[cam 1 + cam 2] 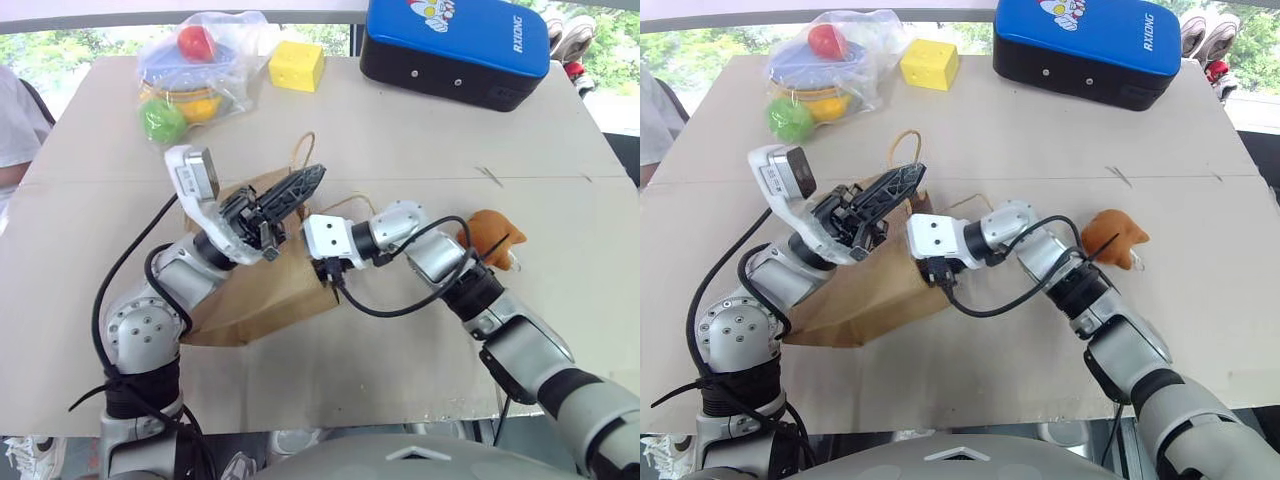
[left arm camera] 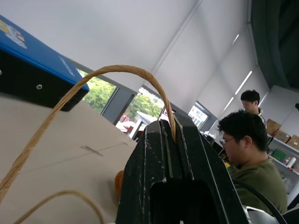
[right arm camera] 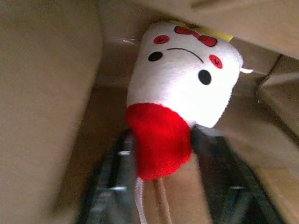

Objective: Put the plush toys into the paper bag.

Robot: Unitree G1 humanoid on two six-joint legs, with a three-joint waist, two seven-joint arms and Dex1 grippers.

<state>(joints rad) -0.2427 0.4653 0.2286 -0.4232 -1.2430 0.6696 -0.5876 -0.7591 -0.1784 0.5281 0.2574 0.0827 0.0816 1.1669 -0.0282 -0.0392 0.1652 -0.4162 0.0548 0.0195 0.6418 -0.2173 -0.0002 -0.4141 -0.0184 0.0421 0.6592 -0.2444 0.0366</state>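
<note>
Pale table [image 1: 90, 150], windows behind. Left gripper [image 1: 300, 188] clamped together on handle [image 2: 93, 77] of paper bag [image 1: 265, 295], lying flat, mouth rightward. Right gripper fingers parted inside bag beside white plush doll. Orange plush [image 1: 492, 236] right, on table.

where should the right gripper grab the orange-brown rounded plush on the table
Grip the orange-brown rounded plush across its rounded body from above. It lies alone on the bare white table, just beyond the right forearm, with nothing crowding it, and the body looks like its widest, softest part. Once the right gripper leaves the brown paper bag, a top-down pinch seems easiest.
</note>
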